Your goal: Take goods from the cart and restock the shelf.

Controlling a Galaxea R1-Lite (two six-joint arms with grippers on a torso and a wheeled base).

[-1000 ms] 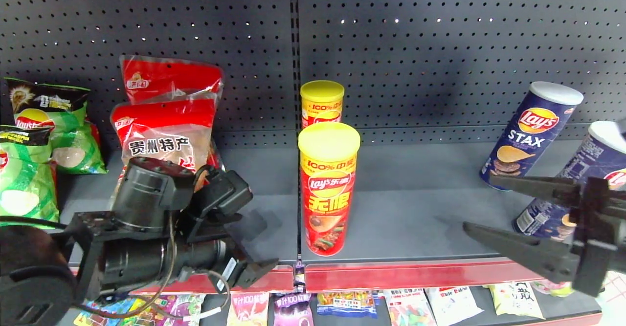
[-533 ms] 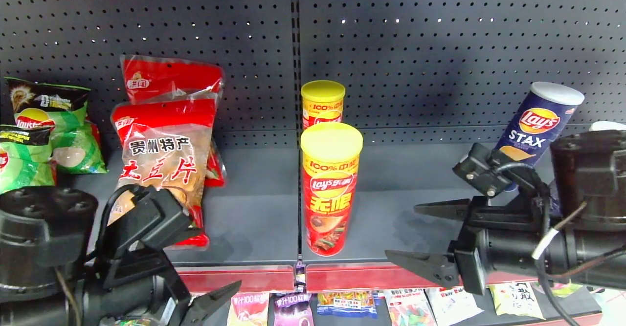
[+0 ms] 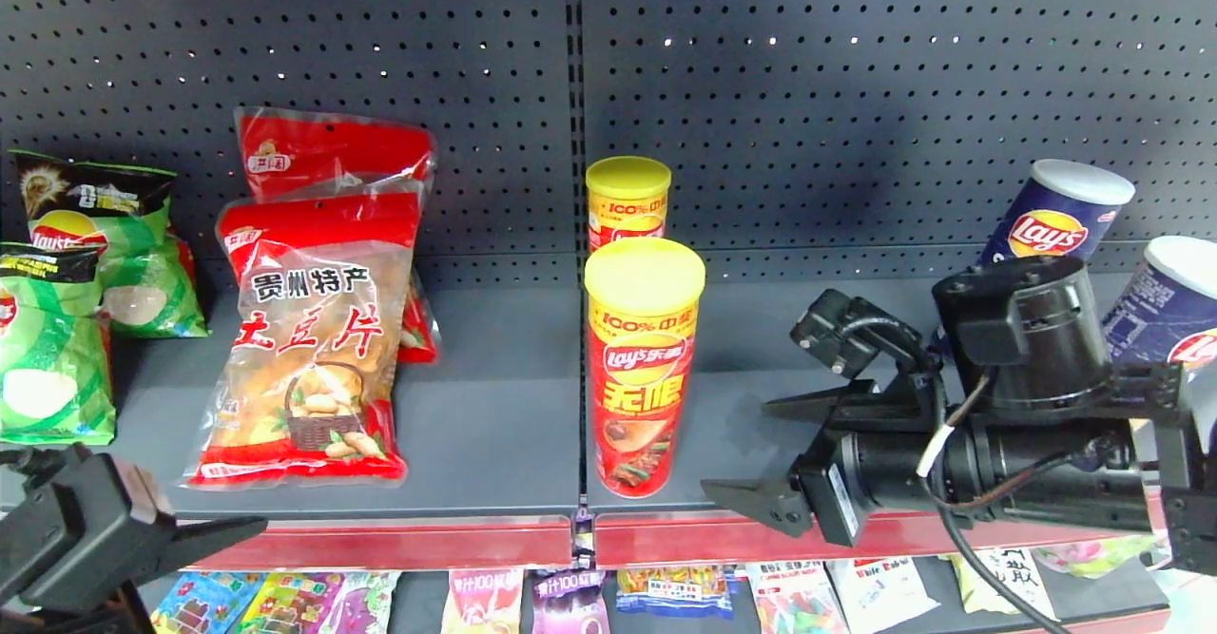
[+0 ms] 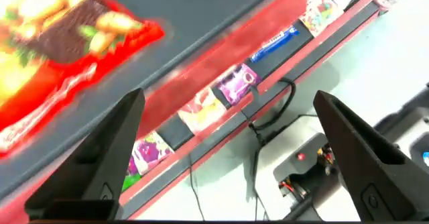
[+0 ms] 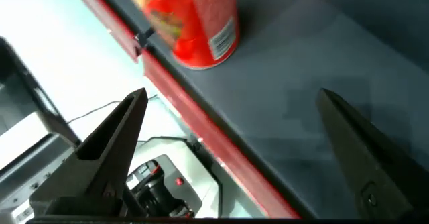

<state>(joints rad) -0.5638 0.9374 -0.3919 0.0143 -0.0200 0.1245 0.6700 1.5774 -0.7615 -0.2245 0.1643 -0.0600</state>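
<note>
right hand [image 3: 751, 453]: spread, empty, low before shelf [image 3: 494, 406] front edge | left hand [image 4: 228, 96]: spread, empty | red can [image 3: 642, 368]: upright at 9 o'clock of right hand, label outward for shoppers | judgement: both hands free to fetch next goods

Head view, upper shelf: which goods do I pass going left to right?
green chip bags → red snack bags → yellow-lidded red canisters → blue canisters
</note>
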